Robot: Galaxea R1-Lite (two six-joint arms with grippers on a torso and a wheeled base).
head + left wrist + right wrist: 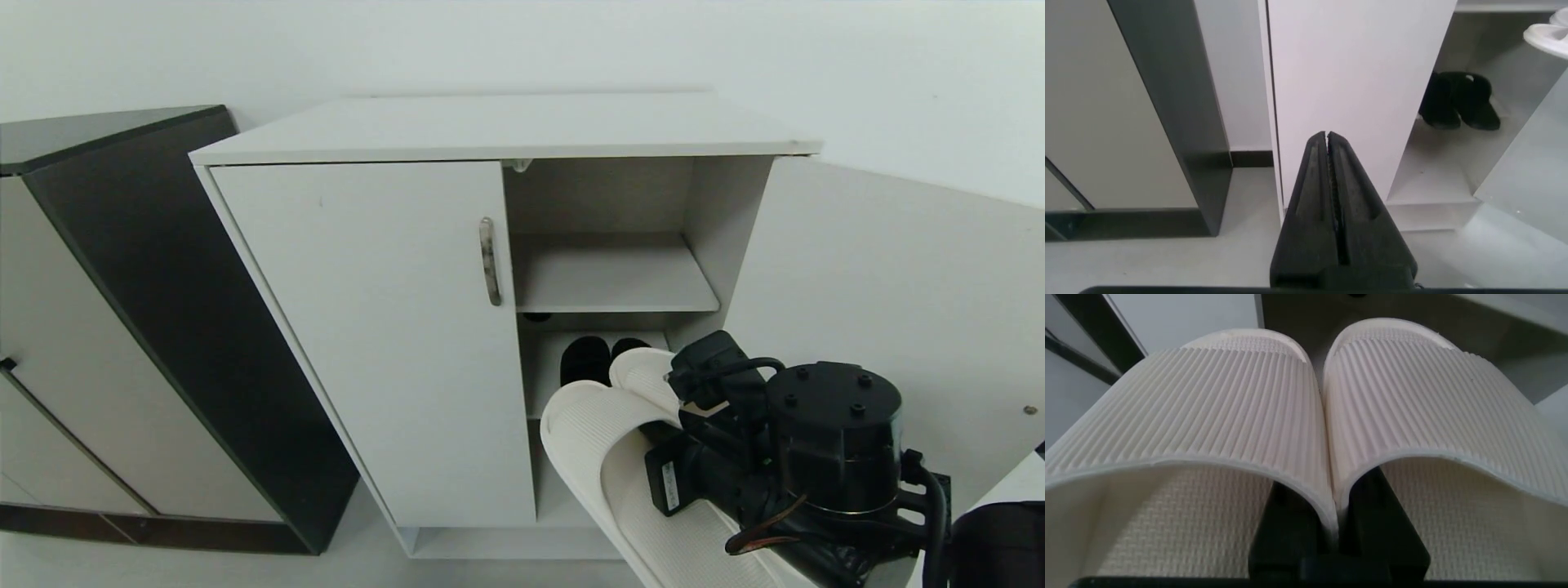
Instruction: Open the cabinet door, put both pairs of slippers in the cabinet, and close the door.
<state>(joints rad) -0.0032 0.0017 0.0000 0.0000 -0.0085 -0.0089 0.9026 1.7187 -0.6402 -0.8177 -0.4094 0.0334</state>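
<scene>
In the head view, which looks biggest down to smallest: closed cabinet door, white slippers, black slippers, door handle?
1. closed cabinet door
2. white slippers, enlarged by nearness to the camera
3. black slippers
4. door handle

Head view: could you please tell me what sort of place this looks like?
Probably a home-style entryway or a mock-up of one: a white cabinet with its right side open, black slippers on a lower shelf inside, white slippers held before it, and a dark cabinet beside it.
</scene>
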